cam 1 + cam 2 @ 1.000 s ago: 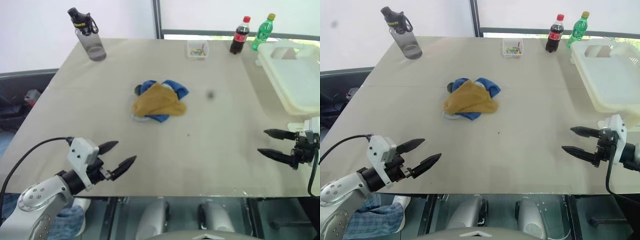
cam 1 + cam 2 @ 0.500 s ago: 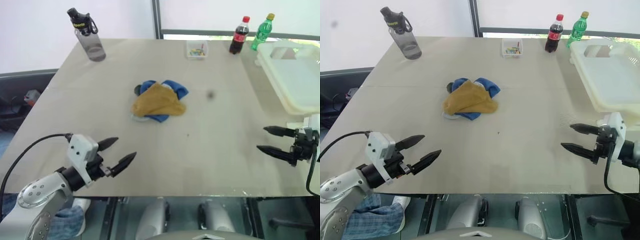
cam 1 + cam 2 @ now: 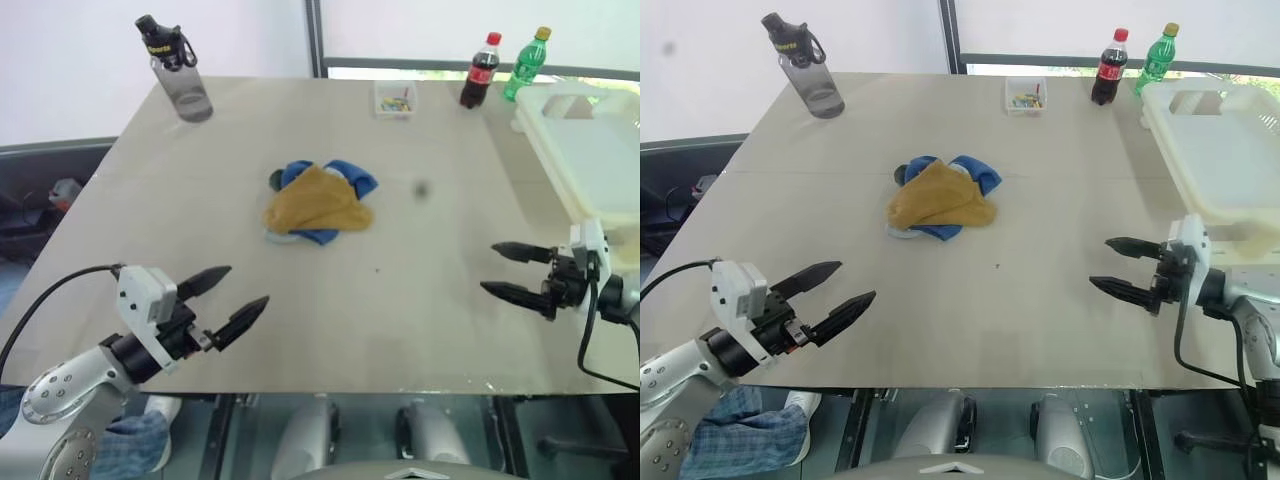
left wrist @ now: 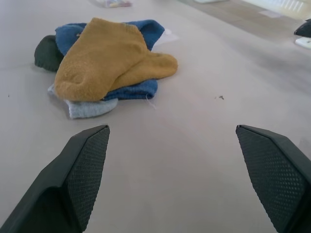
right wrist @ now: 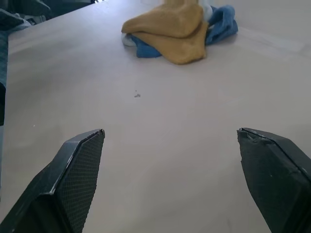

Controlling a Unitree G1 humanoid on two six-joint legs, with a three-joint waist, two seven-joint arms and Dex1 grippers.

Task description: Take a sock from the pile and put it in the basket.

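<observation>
- Beige tabletop fills the scene, backed by a pale wall and a window strip at the far edge.
- The pile of socks lies near the table's middle, a mustard-brown sock on top of bright blue ones, with a light grey one showing at the near-left edge.
- The basket, a whitish translucent tub with a handle cut-out, sits at the far right edge, well apart from the pile.
- The left gripper hovers over the near left of the table, its black fingers spread wide and holding nothing.
- The right gripper hovers at the near right, just in front of the basket, fingers likewise wide apart and empty.
- Along the far edge stand a grey water bottle at left, a small clear box, a cola bottle and a green bottle.
</observation>
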